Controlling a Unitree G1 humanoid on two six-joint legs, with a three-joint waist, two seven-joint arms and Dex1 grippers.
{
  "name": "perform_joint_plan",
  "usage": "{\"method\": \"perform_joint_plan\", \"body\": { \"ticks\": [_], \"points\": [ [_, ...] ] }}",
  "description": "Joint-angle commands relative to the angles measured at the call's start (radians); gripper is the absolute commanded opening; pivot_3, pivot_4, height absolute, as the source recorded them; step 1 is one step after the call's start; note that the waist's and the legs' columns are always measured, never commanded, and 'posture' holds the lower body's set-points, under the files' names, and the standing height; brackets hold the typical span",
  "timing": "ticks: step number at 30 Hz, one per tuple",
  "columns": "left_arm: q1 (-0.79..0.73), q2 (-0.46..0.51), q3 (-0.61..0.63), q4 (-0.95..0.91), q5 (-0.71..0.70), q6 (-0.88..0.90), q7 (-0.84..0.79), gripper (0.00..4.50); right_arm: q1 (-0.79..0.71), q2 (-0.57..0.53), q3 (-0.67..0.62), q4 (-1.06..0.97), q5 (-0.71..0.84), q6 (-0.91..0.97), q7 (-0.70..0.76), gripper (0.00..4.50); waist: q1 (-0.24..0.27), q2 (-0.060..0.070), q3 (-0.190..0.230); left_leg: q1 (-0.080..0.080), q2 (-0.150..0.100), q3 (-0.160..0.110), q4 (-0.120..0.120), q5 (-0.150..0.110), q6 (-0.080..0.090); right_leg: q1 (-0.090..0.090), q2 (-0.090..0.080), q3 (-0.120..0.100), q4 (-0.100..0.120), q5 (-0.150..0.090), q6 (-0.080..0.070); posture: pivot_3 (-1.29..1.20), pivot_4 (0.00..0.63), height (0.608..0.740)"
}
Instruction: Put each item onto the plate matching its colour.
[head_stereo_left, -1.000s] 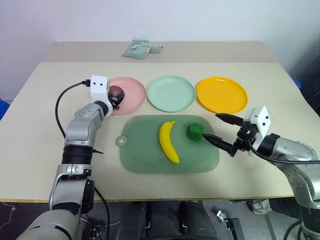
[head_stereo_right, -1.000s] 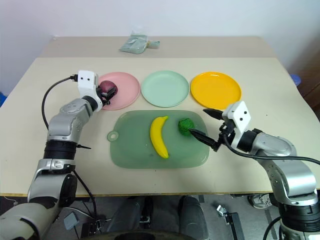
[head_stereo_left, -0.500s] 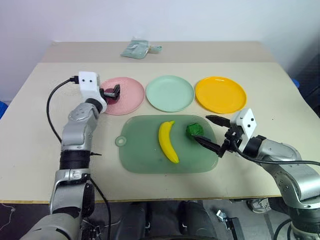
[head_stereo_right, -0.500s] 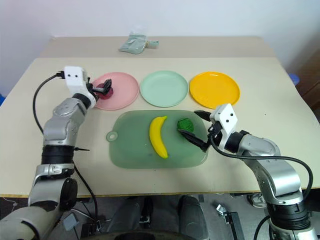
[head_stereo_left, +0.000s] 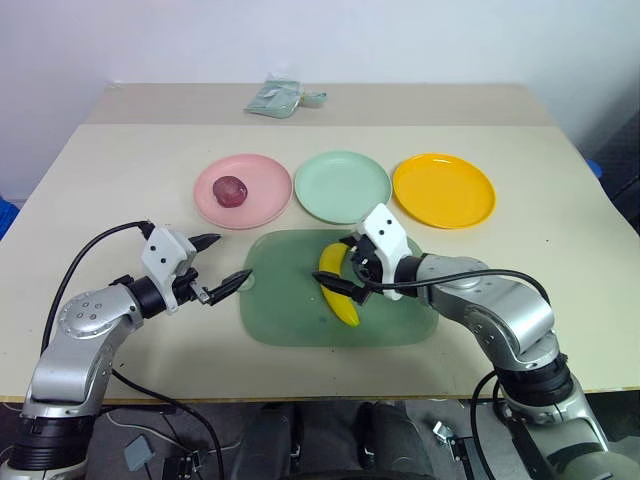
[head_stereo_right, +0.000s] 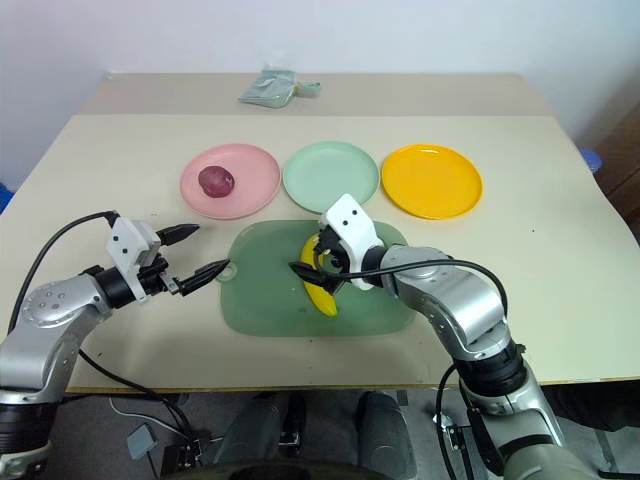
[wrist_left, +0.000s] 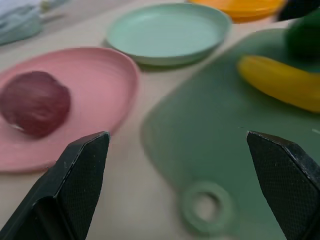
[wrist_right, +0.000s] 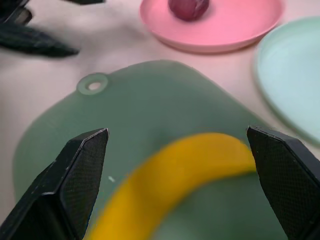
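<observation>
The maroon fruit (head_stereo_left: 230, 188) lies on the pink plate (head_stereo_left: 262, 205). Beside it the mint green plate (head_stereo_left: 342, 186) and the orange-yellow plate (head_stereo_left: 443, 189) hold nothing. The yellow banana (head_stereo_left: 343, 306) lies on the green board (head_stereo_left: 290, 310). My right gripper (head_stereo_left: 336, 263) hangs open over the banana's far half, one finger on each side. The dark green ball (wrist_left: 304, 36) sits on the board past the banana, behind my right hand in the head views. My left gripper (head_stereo_left: 222, 262) is open and holds nothing, just left of the board's ring handle (wrist_left: 207, 205).
A pale green pouch (head_stereo_left: 275, 97) lies at the table's far edge. The three plates stand in a row behind the board. Bare tabletop stretches to the left of my left arm and to the right of the board.
My left gripper let go of the maroon fruit on the pink plate and pulled back toward me, beside the board's handle. My right gripper swung left from the green ball to over the banana.
</observation>
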Motion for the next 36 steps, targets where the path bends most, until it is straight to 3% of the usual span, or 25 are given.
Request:
{"method": "perform_joint_plan", "body": {
  "ticks": [1,13,19,27,31,36],
  "points": [
    [0.049,0.020,0.033,-0.091,-0.045,0.019,-0.025,4.46,-0.021,0.023,0.008,-0.016,0.001,0.094,-0.037,4.50,-0.005,0.000,0.000,0.000,0.000,0.000,0.000,0.000,0.000,0.000,0.000,0.000,0.000,0.000,0.000,0.00,0.150,0.740],
    [0.126,0.034,-0.039,-0.139,-0.033,0.028,-0.058,4.46,-0.062,0.068,0.057,0.018,-0.015,0.210,-0.055,4.50,-0.013,0.001,0.000,0.000,0.000,0.002,-0.002,0.000,0.001,-0.001,0.001,0.000,0.000,0.000,0.000,0.00,0.150,0.740],
    [0.114,0.030,-0.044,-0.132,-0.033,0.020,-0.047,4.50,-0.089,0.069,0.088,0.047,-0.038,0.185,-0.054,1.73,-0.021,0.001,0.000,0.000,0.000,0.002,-0.002,0.000,0.001,-0.001,0.002,0.000,0.000,0.000,0.000,0.00,0.150,0.740],
    [0.134,0.026,-0.032,-0.119,-0.029,-0.001,-0.046,4.50,-0.108,0.061,0.087,-0.005,-0.039,0.116,-0.017,1.73,-0.026,0.001,0.000,0.000,0.000,0.002,-0.003,0.000,0.001,-0.001,0.002,0.000,0.000,0.000,0.000,0.00,0.150,0.740],
    [0.130,0.024,-0.032,-0.118,-0.029,-0.002,-0.044,4.50,-0.161,0.074,0.024,-0.009,-0.039,0.045,0.001,1.73,-0.026,0.001,0.000,0.000,0.000,0.002,-0.003,0.000,0.001,-0.001,0.002,0.000,0.000,0.000,0.001,0.00,0.150,0.740],
    [0.111,0.004,-0.045,-0.126,-0.040,0.003,-0.043,4.50,-0.292,0.050,-0.092,0.222,-0.155,-0.079,-0.089,1.73,-0.023,0.001,0.000,0.000,0.000,0.002,-0.003,0.000,0.001,-0.001,0.002,0.000,0.000,0.000,0.001,0.00,0.150,0.740]
  ]
}}
